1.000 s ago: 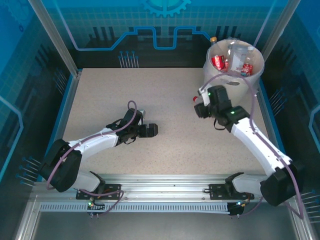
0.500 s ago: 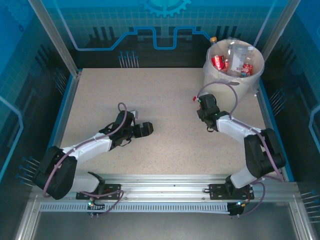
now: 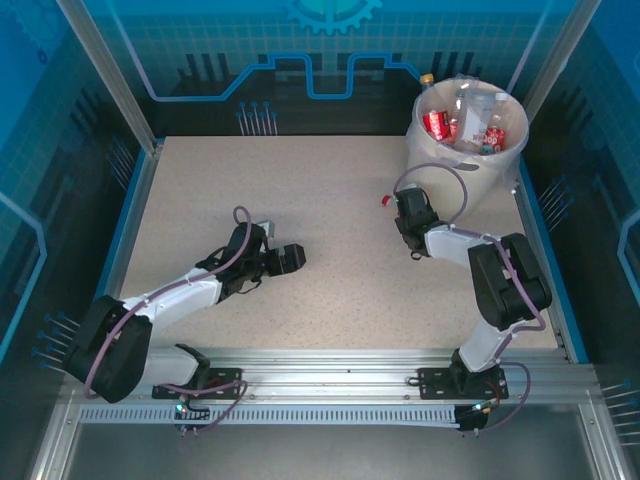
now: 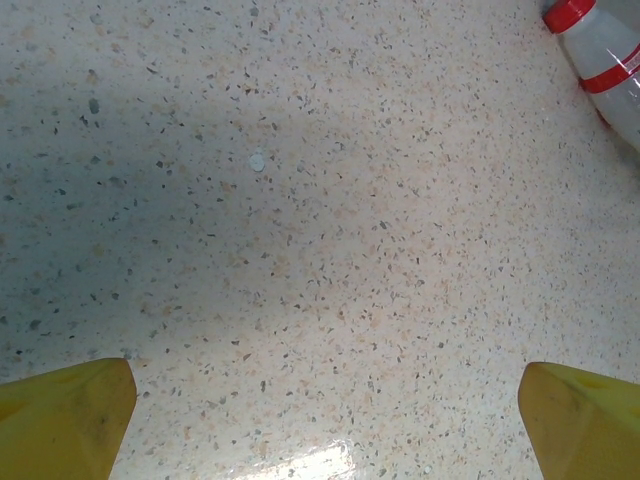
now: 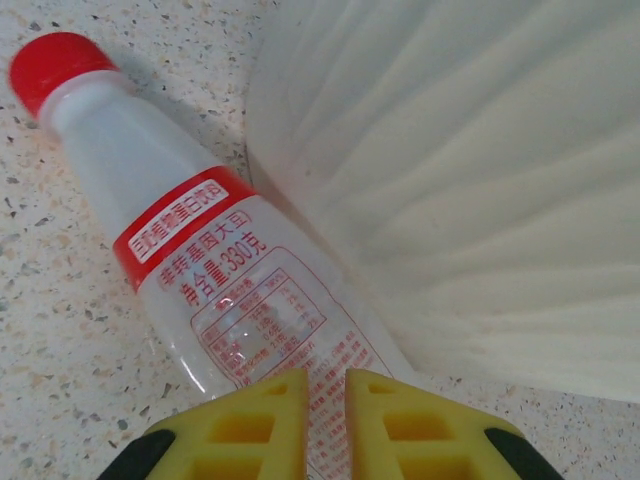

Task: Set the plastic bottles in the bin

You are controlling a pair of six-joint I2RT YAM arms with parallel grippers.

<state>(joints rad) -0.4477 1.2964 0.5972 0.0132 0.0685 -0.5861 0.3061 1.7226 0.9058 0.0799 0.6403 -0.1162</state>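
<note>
Both fingers of your right gripper (image 5: pixel 327 375) are nearly shut above a clear bottle (image 5: pixel 190 250) lying on the speckled table (image 5: pixel 60 330). They hover over its lower body, and the red print of its label shows through the slit between them. The bottle runs away from the fingers, up and to their left, ending in a red cap (image 5: pixel 50 65). Just beyond the fingers on their right rises a ribbed cream-white surface (image 5: pixel 480 190) with the bottle's flank right beside it; you cannot tell whether the two touch. From above, that gripper (image 3: pixel 392 203) sits near the foot of the bin (image 3: pixel 452 160), which holds other bottles (image 3: pixel 440 125). Your left gripper (image 4: pixel 325 370) is released, its two yellow fingertips (image 4: pixel 65 420) spread wide with bare table between them. Far ahead of its right fingertip lies a red-banded bottle (image 4: pixel 605 50), cut by the frame edge; whether it is the one under the right gripper you cannot tell
</note>
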